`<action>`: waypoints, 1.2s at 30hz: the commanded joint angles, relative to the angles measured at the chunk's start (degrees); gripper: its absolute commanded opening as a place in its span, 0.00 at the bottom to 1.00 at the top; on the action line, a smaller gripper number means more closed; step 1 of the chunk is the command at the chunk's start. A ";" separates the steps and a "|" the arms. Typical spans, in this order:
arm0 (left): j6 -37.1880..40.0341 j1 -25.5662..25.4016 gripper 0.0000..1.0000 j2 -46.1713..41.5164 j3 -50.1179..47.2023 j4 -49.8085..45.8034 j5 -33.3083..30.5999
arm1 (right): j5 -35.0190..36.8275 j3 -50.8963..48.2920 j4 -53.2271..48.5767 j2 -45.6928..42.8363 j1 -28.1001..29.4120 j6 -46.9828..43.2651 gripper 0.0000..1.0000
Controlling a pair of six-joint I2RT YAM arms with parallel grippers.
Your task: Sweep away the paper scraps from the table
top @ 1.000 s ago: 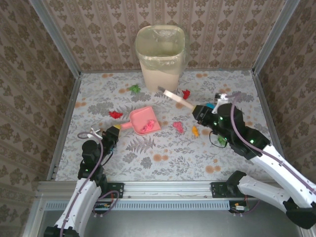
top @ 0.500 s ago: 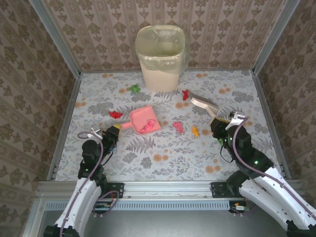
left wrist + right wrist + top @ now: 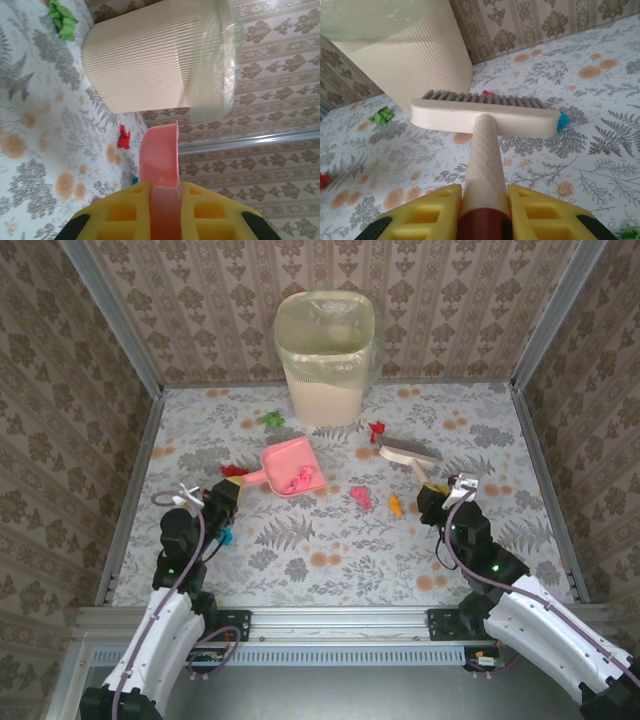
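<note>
The left gripper (image 3: 226, 494) clamps the pink dustpan (image 3: 293, 464) handle near the middle of the table (image 3: 350, 570); the right gripper (image 3: 433, 495) clamps the brush (image 3: 406, 452) handle, its head just beside a red scrap (image 3: 376, 430) by the bin (image 3: 325, 360) at the far edge. More paper scraps (image 3: 360, 497) lie between the tools and toward the left edge, so keep the pan lip flat and sweep low toward it

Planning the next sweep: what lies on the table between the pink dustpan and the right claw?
In the top view, a pink scrap and an orange scrap lie there, apart from each other.
</note>
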 commanded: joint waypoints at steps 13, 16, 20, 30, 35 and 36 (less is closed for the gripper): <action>1.46 -3.84 0.00 14.39 23.31 1.11 -2.68 | -2.17 -1.51 9.05 2.73 0.55 -2.68 0.00; 1.50 -4.46 0.00 18.15 27.79 1.52 -3.16 | -3.28 -1.89 9.52 2.67 0.64 -3.40 0.00; 1.56 -4.68 0.00 23.21 34.42 0.45 -5.67 | -5.24 -3.00 12.17 2.51 0.86 -4.45 0.00; 5.65 -4.97 0.00 37.85 52.16 -2.35 -7.78 | -7.03 -3.43 13.81 4.15 1.25 -4.45 0.00; 12.11 -4.88 0.00 45.21 61.78 -4.74 -8.38 | -6.94 -3.91 14.52 4.07 1.44 -5.03 0.00; 13.42 -4.86 0.00 46.77 64.04 -5.78 -8.38 | -6.99 -4.13 14.82 4.07 1.53 -5.20 0.00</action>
